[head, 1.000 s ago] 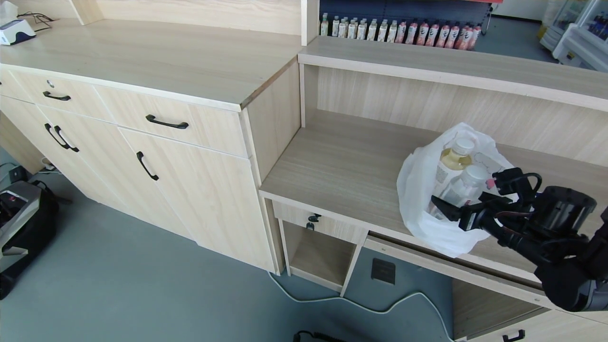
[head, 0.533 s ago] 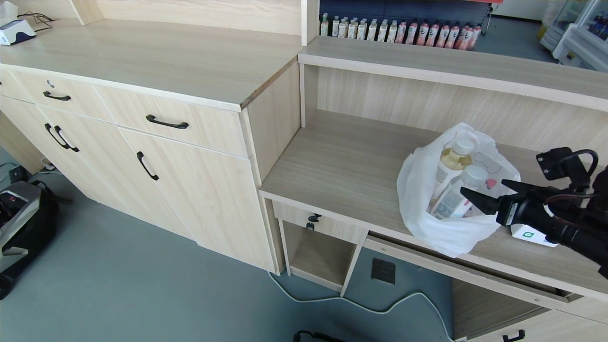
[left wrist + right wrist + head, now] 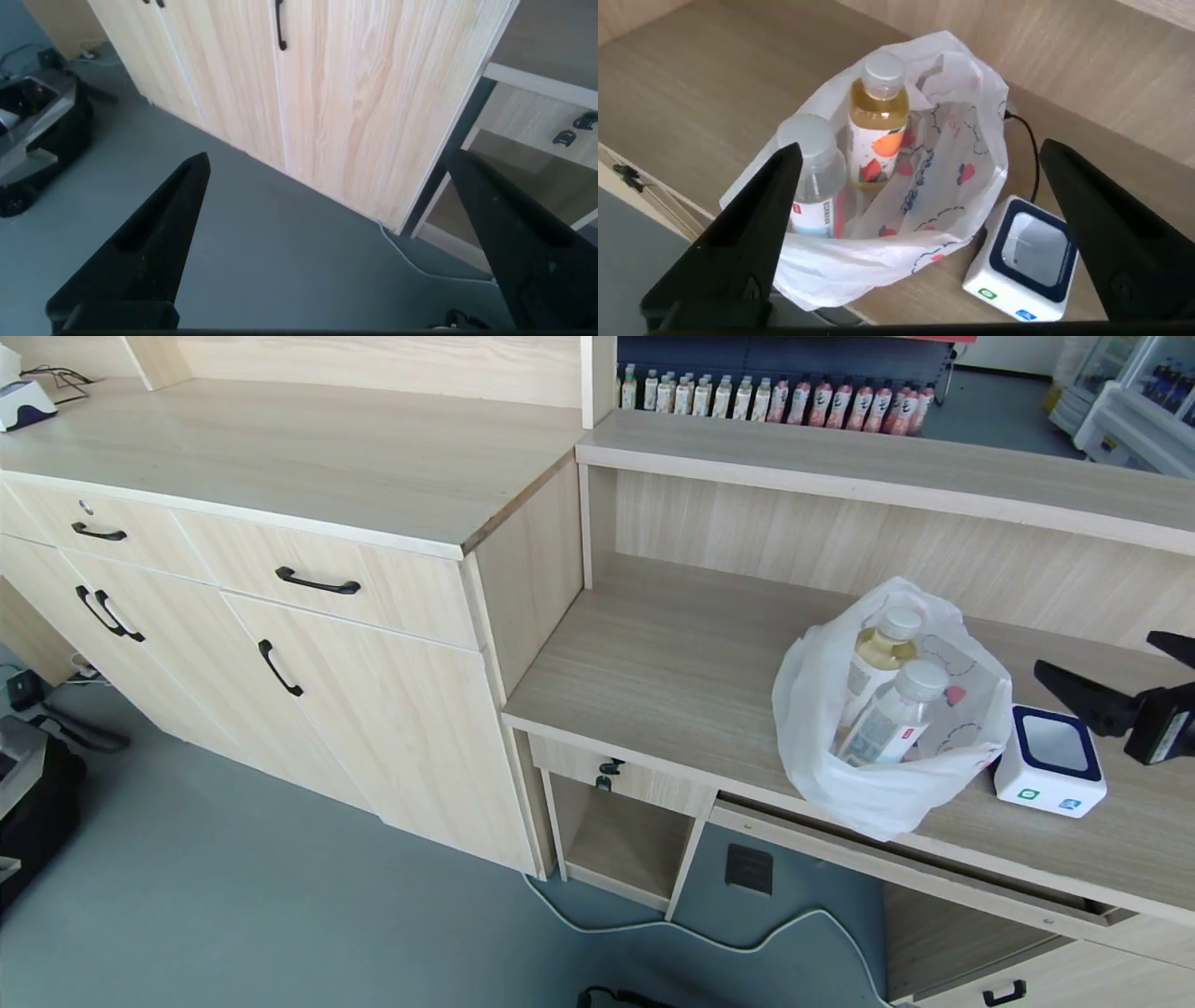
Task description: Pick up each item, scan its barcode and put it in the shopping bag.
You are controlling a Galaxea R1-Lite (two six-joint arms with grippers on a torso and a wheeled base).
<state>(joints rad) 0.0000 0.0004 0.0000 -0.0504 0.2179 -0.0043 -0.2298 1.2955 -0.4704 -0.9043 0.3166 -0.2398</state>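
Observation:
A white plastic shopping bag [image 3: 812, 709] stands open on the lower wooden counter [image 3: 672, 653]. Inside it stand a bottle of yellow drink [image 3: 879, 653] and a clear bottle [image 3: 894, 714], both white-capped. A white barcode scanner [image 3: 1050, 763] with a dark-rimmed window sits just right of the bag. My right gripper [image 3: 1092, 651] hangs open and empty near the scanner, right of the bag. Its wrist view looks down on the bag [image 3: 957, 159], yellow bottle [image 3: 878, 112], clear bottle [image 3: 817, 182] and scanner [image 3: 1022, 257] between its spread fingers [image 3: 752, 233]. My left gripper [image 3: 327, 163] is open and empty over the grey floor.
A taller cabinet [image 3: 308, 504] with black-handled drawers and doors stands to the left. A raised ledge [image 3: 840, 462] runs behind the counter, with a row of bottles [image 3: 775, 399] beyond. A white cable [image 3: 653, 924] lies on the floor. The counter left of the bag is bare.
My right gripper has drawn back to the right, away from the bag, uncovering the scanner. The head camera has shifted slightly. The bag and bottles stay put.

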